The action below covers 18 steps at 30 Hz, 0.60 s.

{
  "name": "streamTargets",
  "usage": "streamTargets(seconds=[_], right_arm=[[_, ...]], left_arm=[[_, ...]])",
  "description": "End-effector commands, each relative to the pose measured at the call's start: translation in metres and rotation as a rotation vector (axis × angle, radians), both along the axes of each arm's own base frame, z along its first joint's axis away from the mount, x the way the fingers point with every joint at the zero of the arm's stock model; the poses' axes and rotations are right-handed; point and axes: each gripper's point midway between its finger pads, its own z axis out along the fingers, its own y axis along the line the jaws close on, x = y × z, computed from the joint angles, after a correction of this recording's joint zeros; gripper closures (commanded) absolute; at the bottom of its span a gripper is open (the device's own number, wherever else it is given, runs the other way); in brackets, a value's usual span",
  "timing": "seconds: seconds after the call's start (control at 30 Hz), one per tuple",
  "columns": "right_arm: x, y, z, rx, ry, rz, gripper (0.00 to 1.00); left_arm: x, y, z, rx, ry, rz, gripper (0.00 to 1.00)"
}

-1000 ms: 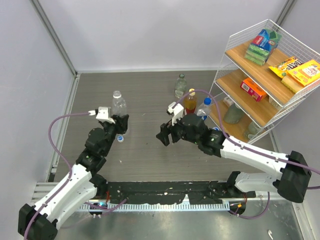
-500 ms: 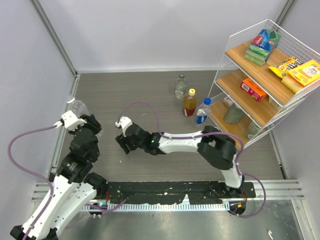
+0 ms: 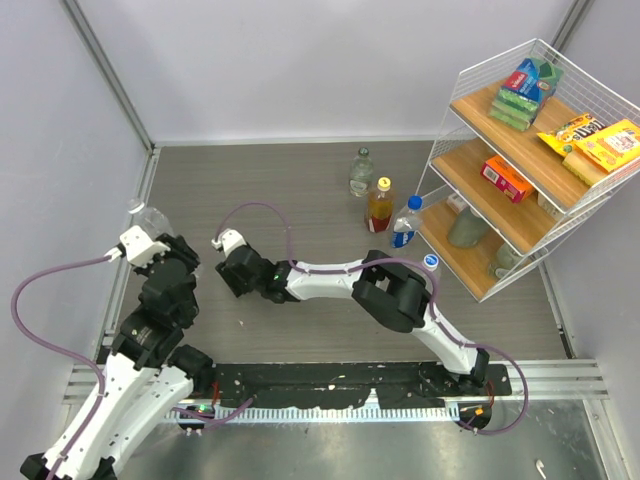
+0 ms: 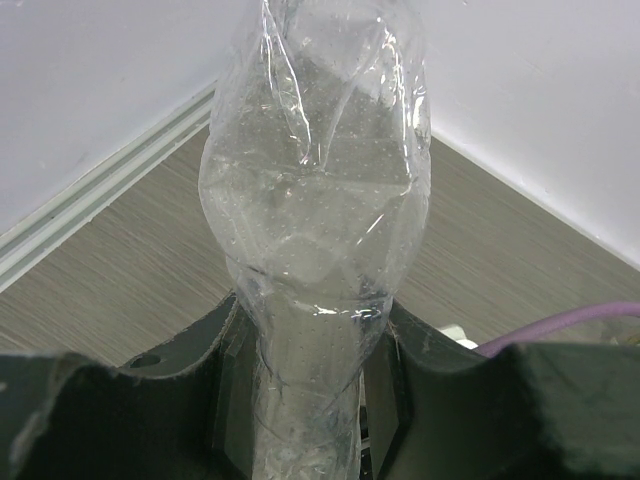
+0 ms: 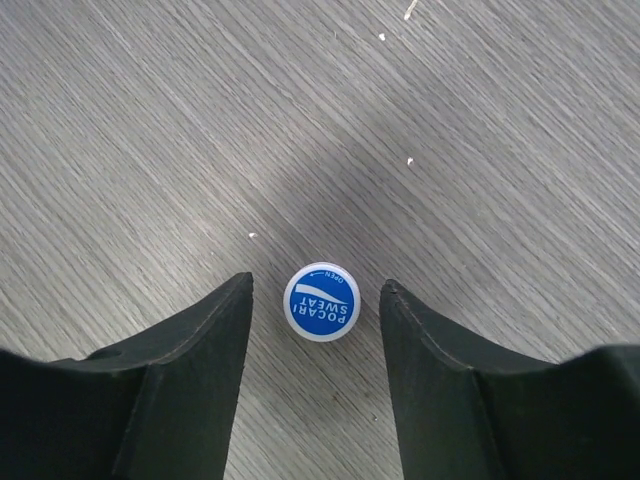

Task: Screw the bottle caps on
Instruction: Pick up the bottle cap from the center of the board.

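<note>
Right gripper [image 5: 315, 288] hangs unclenched above the counter [image 5: 150, 120], 1 finger either side of a blue-and-white cap [image 5: 321, 301], not touching it, apparently lined up for pickup. Left gripper [image 4: 305, 375] grasps a clear bottle [image 4: 315, 200] jutting beyond its fingers, likely awaiting capping.

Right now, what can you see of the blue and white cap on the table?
The cap is small, round and plastic-looking, with a white rim and a blue top printed POCARI SWEAT and OPEN. It lies flat, top up, on the grey wood-grain table, between the open fingers of the right gripper, with a gap at each side; only the table touches it.
</note>
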Motion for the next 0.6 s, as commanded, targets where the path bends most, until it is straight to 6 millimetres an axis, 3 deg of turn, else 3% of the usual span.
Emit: streamTargets(seconds=[0.0,0.17,0.3,0.57], right_arm=[[0.003,0.008,0.016,0.022,-0.025,-0.025,0.44],[0.004,0.009,0.017,0.016,-0.041,-0.044,0.46],[0.003,0.007,0.007,-0.031,-0.020,-0.044,0.47],[0.006,0.006,0.008,-0.038,-0.022,-0.067,0.57]], left_arm=[[-0.003,0.005,0.006,-0.029,-0.042,0.031,0.86],[-0.002,0.004,0.005,-0.028,-0.038,0.020,0.87],[-0.002,0.003,0.005,-0.028,-0.036,0.014,0.88],[-0.002,0.001,0.004,-0.024,-0.037,0.001,0.88]])
